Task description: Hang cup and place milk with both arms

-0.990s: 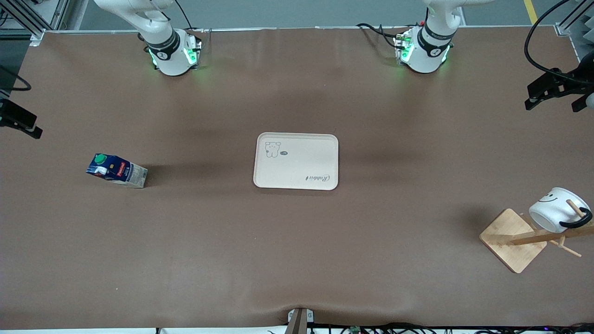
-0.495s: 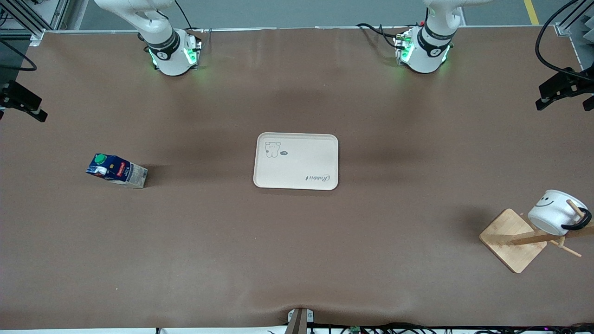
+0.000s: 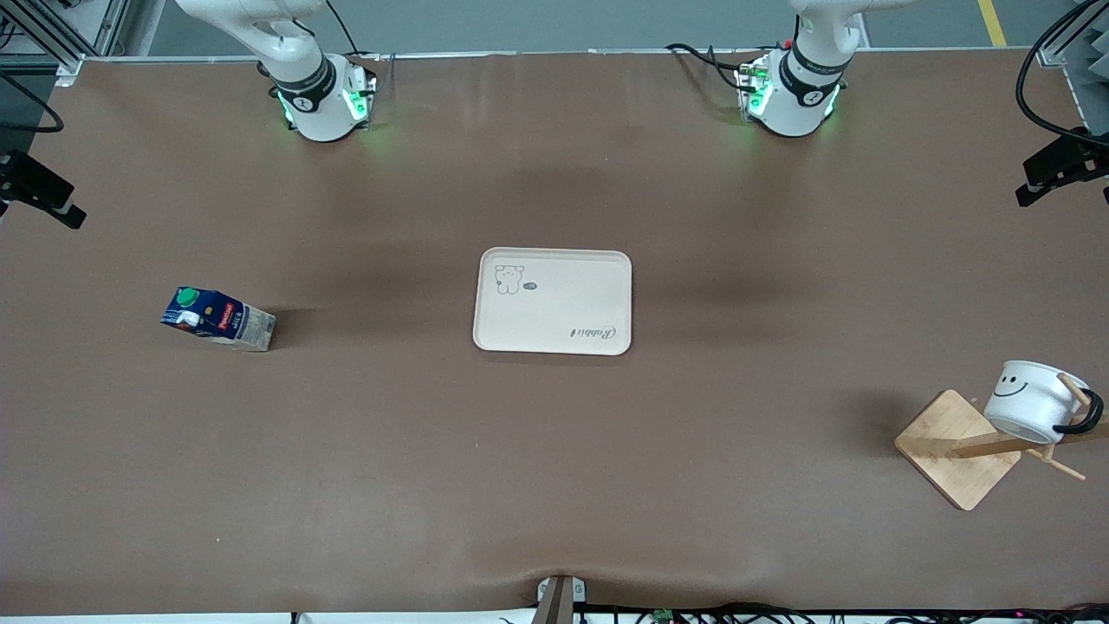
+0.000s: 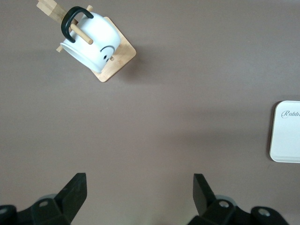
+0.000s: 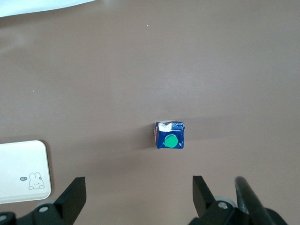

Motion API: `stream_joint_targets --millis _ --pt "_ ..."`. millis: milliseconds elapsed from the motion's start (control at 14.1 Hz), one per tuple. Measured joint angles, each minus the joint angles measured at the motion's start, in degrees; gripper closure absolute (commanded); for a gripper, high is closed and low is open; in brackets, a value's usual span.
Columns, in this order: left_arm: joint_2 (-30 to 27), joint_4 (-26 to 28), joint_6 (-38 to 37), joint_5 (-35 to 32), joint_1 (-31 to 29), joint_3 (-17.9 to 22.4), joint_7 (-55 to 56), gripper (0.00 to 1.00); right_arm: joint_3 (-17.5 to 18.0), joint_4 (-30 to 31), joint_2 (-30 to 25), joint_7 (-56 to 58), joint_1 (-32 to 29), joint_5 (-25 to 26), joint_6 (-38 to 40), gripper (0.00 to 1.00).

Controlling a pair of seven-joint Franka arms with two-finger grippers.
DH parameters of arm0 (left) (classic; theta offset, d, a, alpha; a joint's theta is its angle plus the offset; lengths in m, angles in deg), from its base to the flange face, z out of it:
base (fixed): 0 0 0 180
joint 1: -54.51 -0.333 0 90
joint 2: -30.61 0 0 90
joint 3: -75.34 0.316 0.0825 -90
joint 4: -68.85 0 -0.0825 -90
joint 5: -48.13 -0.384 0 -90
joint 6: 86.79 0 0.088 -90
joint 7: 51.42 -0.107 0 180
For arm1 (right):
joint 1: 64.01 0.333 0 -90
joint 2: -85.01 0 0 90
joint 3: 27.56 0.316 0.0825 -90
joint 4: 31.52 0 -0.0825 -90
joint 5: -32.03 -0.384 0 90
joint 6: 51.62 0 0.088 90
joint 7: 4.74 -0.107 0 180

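The white cup (image 3: 1031,400) with the smiley face hangs by its black handle on a peg of a wooden rack (image 3: 953,451) near the left arm's end of the table; it also shows in the left wrist view (image 4: 93,40). The blue milk carton (image 3: 218,319) with a green cap stands upright toward the right arm's end, and shows in the right wrist view (image 5: 169,135). My left gripper (image 3: 1061,169) is open and empty, high over the table edge (image 4: 139,187). My right gripper (image 3: 35,195) is open and empty, high over the table near the milk (image 5: 139,187).
A cream tray (image 3: 554,303) with a bunny drawing lies in the middle of the table, with nothing on it. It shows at the edge of the left wrist view (image 4: 287,138) and of the right wrist view (image 5: 23,171). Both arm bases stand along the table's back edge.
The left gripper has moved outward to the table's end, and the right gripper has drawn back toward the bases. The cup has swung a little on its peg and now hangs more upright.
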Motion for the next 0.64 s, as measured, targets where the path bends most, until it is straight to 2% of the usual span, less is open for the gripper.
stream_joint_targets --millis 636 --pt "0.01 -0.01 -0.06 0.00 0.37 -2.23 0.07 0.00 -0.12 0.00 0.00 -0.73 -0.15 0.00 0.00 0.00"
